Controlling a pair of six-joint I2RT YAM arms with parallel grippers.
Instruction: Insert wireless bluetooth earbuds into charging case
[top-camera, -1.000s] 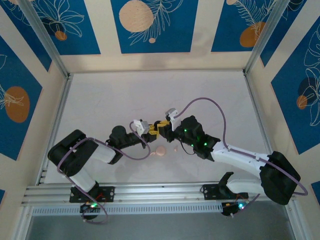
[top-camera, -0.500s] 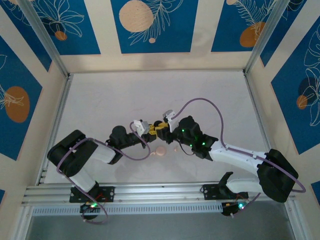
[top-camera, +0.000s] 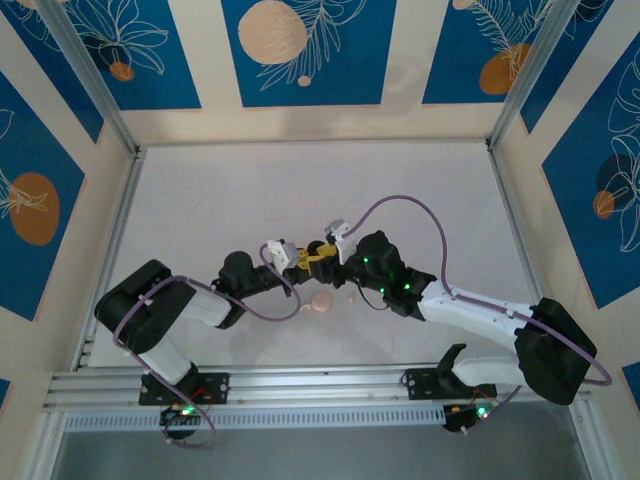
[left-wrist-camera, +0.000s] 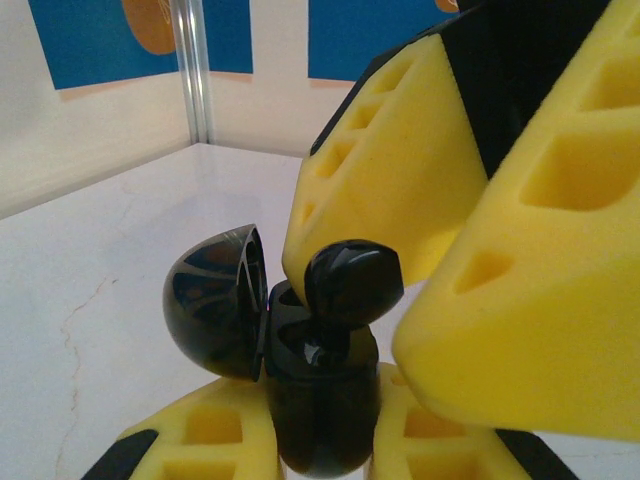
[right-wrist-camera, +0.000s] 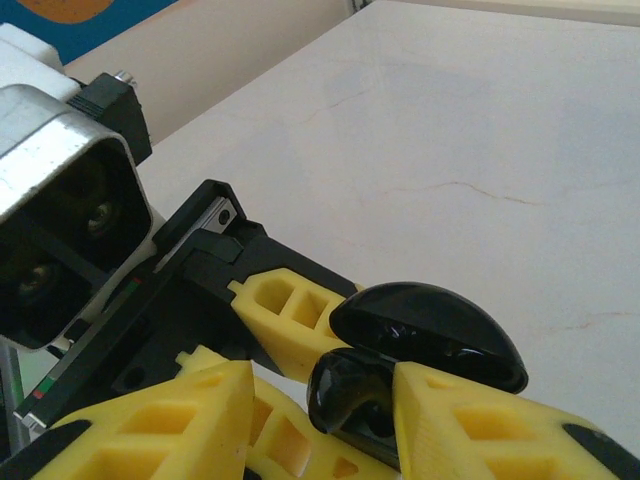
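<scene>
My left gripper (left-wrist-camera: 320, 445) is shut on a black charging case (left-wrist-camera: 320, 400), holding it upright with its lid (left-wrist-camera: 215, 300) swung open to the left. A black earbud (left-wrist-camera: 352, 283) stands with its stem down in one slot of the case. My right gripper (right-wrist-camera: 325, 400) is around the earbud (right-wrist-camera: 350, 395) with its jaws open. One yellow finger (right-wrist-camera: 470, 420) touches the bud and the other (right-wrist-camera: 170, 420) stands apart from it. In the top view the two grippers (top-camera: 300, 262) (top-camera: 322, 258) meet near the table's middle.
A pale pink round case (top-camera: 320, 302) lies on the white table (top-camera: 300, 190) just in front of the grippers, with a small pink earbud (top-camera: 352, 297) to its right. The left wrist's camera housing (right-wrist-camera: 60, 220) sits close to my right fingers.
The right gripper's jaws have spread apart and no longer clamp the black earbud, which stays in the case. The right arm edged slightly left. The left gripper has not moved.
</scene>
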